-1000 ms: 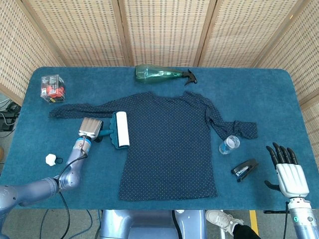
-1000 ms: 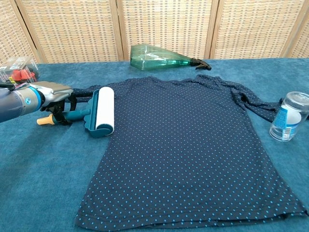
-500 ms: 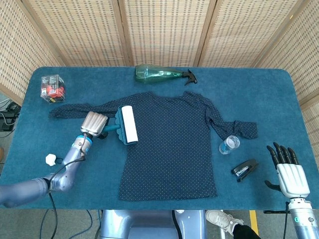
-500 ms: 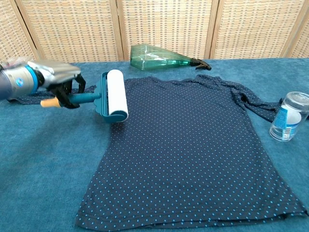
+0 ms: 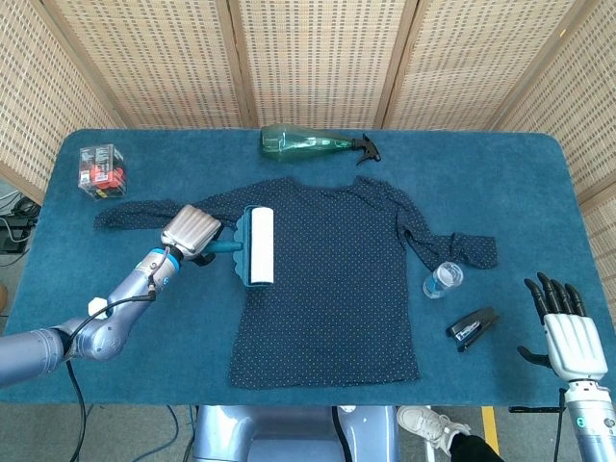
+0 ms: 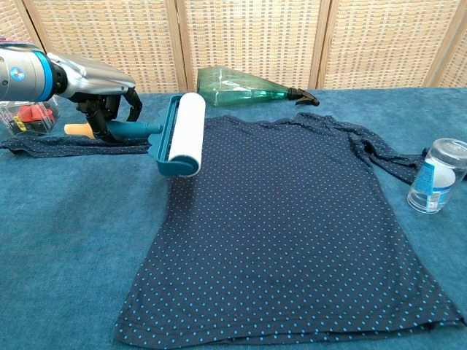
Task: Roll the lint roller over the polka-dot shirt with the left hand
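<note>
**Roller in hand, at the shirt's left shoulder**

My left robot hand is closed around the teal handle of the lint roller, gripping it firmly, with the white drum sticking out to that hand's right. The drum sits over the left shoulder of the polka-dot shirt, where the sleeve joins the body; I cannot tell from either view whether it presses on the cloth or hangs just above it. The shirt lies flat on the blue counter, spreading away from my hand to the right and toward me.

I judge the pickup done and the rolling barely begun: nearly the whole chest and hem lie beyond the drum, yet to be covered.

My right robot hand holds nothing, fingers apart, well away at the counter's near edge.
</note>
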### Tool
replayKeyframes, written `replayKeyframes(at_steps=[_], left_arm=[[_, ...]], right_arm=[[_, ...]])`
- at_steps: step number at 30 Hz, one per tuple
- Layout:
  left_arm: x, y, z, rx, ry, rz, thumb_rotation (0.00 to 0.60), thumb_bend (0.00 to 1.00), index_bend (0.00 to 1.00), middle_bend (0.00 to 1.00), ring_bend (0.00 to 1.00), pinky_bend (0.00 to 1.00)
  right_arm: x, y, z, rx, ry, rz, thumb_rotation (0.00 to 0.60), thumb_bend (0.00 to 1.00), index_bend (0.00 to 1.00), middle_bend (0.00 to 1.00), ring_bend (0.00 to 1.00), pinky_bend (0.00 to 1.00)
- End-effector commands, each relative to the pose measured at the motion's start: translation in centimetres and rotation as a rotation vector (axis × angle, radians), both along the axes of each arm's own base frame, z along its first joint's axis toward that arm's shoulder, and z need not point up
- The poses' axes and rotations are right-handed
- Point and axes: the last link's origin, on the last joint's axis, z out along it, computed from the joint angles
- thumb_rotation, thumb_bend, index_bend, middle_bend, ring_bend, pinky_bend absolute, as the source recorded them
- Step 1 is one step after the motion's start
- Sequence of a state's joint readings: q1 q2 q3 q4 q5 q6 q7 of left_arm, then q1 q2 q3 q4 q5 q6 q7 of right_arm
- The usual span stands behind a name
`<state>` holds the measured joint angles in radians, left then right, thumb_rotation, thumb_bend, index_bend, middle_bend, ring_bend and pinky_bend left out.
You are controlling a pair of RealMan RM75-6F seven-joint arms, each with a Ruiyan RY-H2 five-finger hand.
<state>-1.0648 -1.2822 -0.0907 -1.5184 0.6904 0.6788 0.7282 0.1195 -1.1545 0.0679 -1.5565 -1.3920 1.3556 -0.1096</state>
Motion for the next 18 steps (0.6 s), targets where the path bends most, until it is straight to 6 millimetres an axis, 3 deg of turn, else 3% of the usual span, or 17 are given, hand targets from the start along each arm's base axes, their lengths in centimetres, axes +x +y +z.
replayKeyframes(at_steps=[1, 7, 18], left_arm=[[0.4, 0.1, -0.1, -0.027, 0.05, 0.006, 0.6, 0.4, 0.87, 0.93, 0.8, 0.68], [0.9, 0.4, -1.2, -0.04, 0.175, 0.007, 0.6, 0.39, 0.87, 0.92, 0.8, 0.67], [2.1, 0.4, -2.7, -0.036, 0.251, 0.036, 0.6, 0.39, 0.87, 0.92, 0.8, 0.67]], right_arm=[[-0.1, 0.0, -0.1, 0.003, 0.001, -0.002, 0.6, 0.06, 0.0, 0.0, 0.0, 0.0], [-0.3, -0.2, -0.3, 0.011, 0.001, -0.011, 0.6, 0.06, 0.0, 0.0, 0.0, 0.0], [-0.5, -0.2, -0.2, 0.014, -0.003, -0.02, 0.6, 0.06, 0.0, 0.0, 0.0, 0.0]])
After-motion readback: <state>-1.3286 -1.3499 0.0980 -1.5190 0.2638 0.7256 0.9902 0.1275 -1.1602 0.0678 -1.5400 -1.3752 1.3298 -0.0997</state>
